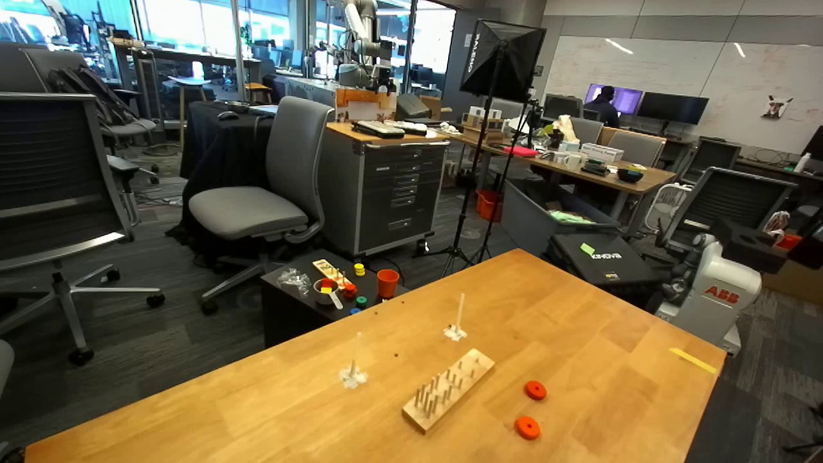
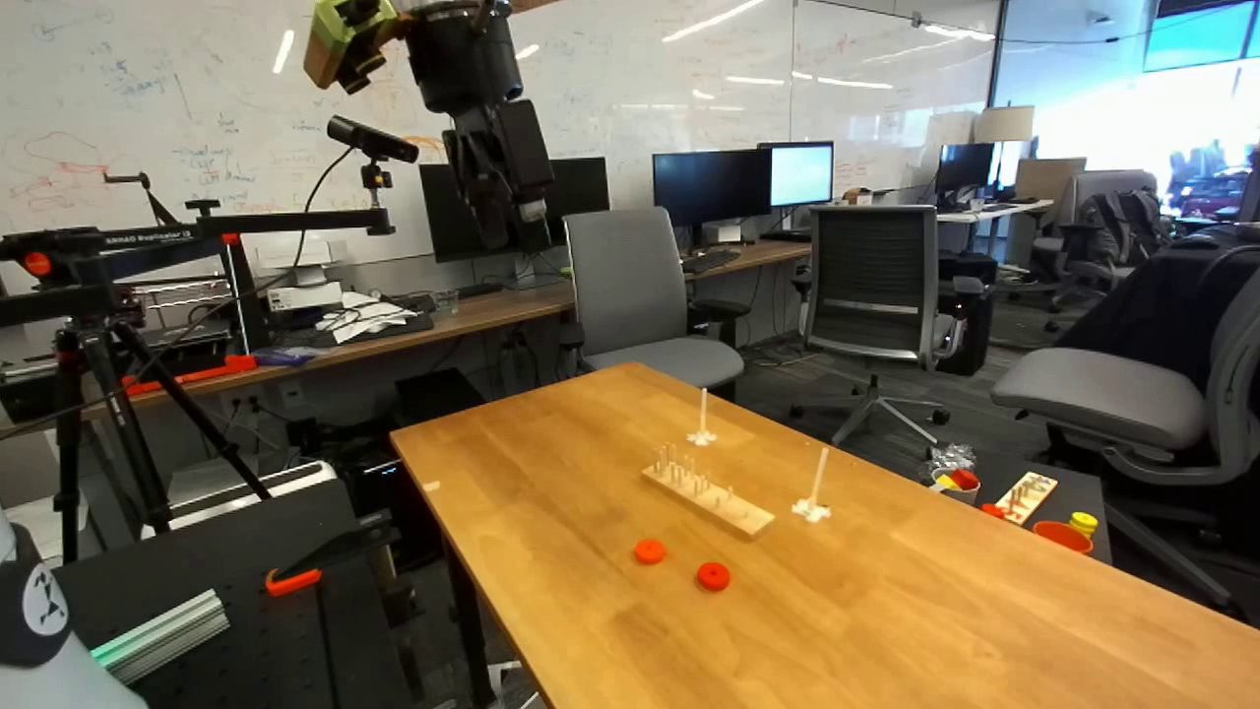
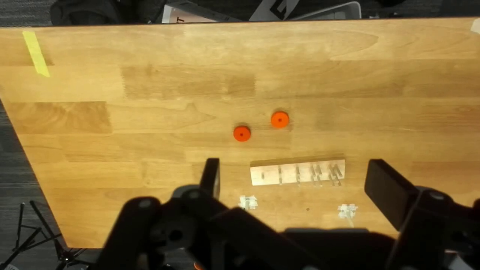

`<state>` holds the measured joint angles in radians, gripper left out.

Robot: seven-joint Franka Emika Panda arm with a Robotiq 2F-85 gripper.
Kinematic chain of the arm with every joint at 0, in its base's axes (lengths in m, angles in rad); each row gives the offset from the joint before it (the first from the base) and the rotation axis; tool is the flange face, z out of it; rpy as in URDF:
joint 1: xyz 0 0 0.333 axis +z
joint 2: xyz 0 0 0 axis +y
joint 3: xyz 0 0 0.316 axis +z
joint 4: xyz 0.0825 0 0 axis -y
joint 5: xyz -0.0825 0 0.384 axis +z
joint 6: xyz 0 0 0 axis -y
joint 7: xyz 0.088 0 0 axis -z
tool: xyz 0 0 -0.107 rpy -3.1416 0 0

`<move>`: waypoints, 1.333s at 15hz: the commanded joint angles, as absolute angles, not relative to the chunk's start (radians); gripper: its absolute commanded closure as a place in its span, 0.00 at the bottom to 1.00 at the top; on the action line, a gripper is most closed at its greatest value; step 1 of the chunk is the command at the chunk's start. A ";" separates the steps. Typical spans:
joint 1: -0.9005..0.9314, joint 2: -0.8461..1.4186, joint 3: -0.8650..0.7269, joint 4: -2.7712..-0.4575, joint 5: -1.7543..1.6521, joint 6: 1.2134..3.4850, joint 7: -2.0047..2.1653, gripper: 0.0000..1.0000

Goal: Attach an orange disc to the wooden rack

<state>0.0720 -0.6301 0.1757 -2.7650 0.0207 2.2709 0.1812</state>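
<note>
1. Gripper [image 3: 294,170] is hanging high, spread wide and empty.
2. Orange disc [image 3: 279,119] and its twin [image 3: 242,134] are lying on the table [image 3: 180,80] near the wooden rack [image 3: 270,174].
3. Pickup is seemingly pending, calling for lowering over either.

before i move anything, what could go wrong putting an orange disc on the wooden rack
The orange discs lie flat, so the open tool may scrape the table when reaching low for one.
A disc's small hole must meet a thin peg on the wooden rack; a slightly off-centre drop might leave it tilted.
Two white sticks stand near the rack, and a wide sweep could knock one.
</note>
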 commanded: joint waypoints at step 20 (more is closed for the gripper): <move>0.059 0.248 0.083 -2.364 -0.130 2.518 0.455 0.00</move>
